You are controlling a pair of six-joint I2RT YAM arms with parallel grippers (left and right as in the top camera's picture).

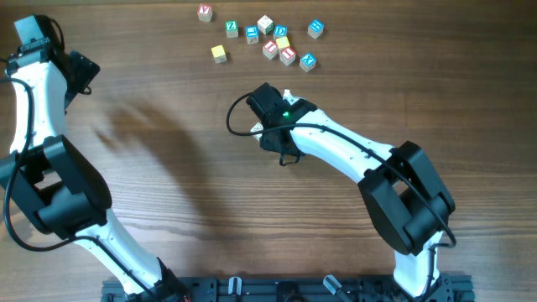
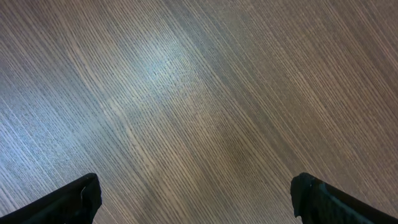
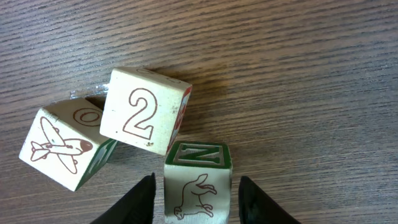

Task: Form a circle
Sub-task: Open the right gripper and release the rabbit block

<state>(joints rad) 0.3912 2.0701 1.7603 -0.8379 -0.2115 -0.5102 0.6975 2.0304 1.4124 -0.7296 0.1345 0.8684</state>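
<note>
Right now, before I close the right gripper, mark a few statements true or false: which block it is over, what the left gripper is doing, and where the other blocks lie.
1. The left gripper is open, with only bare table between its jaws. True.
2. The right gripper straddles the 2 block. False: it straddles the N block, the one with an animal drawn on its side.
3. In the right wrist view, the plane block sits left of the 2 block. True.
4. In the overhead view, the loose blocks lie near the arm bases. False: they are scattered along the far edge, beyond the right gripper.
</note>
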